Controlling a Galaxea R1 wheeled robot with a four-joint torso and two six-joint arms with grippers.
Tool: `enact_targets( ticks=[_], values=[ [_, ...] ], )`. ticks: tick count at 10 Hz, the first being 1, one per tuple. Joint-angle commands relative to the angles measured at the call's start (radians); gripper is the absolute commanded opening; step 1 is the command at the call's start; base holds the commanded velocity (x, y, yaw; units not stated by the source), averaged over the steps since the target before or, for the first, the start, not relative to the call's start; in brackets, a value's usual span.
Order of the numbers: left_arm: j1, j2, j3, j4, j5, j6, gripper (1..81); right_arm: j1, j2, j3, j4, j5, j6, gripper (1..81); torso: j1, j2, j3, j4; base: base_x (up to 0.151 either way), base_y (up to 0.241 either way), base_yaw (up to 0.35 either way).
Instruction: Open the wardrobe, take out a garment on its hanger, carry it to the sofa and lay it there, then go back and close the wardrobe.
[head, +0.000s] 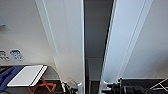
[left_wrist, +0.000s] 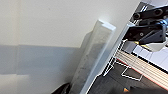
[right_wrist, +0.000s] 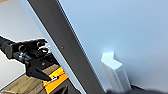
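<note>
While the two doors of the wardrobe (head: 67, 37) stand slightly apart, a narrow dark gap is seen between them in the head view, running from top to bottom. The left door (head: 63, 42) and the right door (head: 126, 37) are both white and are seen steeply from close by. At the lower edge of the head view, the left pincer (head: 75, 87) is seen at the inner edge of the left door and the right pincer (head: 110, 86) at the inner edge of the right door; their fingers are wide open. A small white handle (left_wrist: 93, 53) on a door is shown large in the left wrist view, and another handle (right_wrist: 115, 71) in the right wrist view. A white board (head: 27, 75) on an orange frame is seen to the left of the wardrobe.
</note>
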Motion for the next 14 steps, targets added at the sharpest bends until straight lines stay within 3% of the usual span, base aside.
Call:
enact_targets(
  ticks=[1,5,7,10,14],
  values=[
    [-0.017,0.08,0.276,0.025,0.053,-0.009,81.1,0.033,0.021,0.197,0.015,-0.102,0.034,81.1,0.0,0.0,0.0,0.0,0.0,0.0,0.0],
    [0.002,-0.011,0.344,0.034,0.043,-0.009,81.1,0.008,-0.009,0.212,-0.002,-0.08,0.034,81.1,0.0,0.0,0.0,0.0,0.0,0.0,0.0],
    [0.005,-0.046,0.384,0.042,0.044,-0.009,81.1,0.001,-0.014,0.237,-0.044,-0.097,0.034,81.1,0.0,0.0,0.0,0.0,0.0,0.0,0.0],
    [0.038,-0.064,0.404,0.062,0.043,-0.009,81.1,-0.016,-0.02,0.286,-0.08,-0.134,0.034,81.1,0.0,0.0,0.0,0.0,0.0,0.0,0.0],
    [0.052,-0.097,0.43,0.071,0.041,-0.009,81.1,-0.036,-0.074,0.337,-0.094,-0.126,0.034,81.1,0.001,0.0,0.0,0.0,0.0,0.0,0.0]
  ],
)
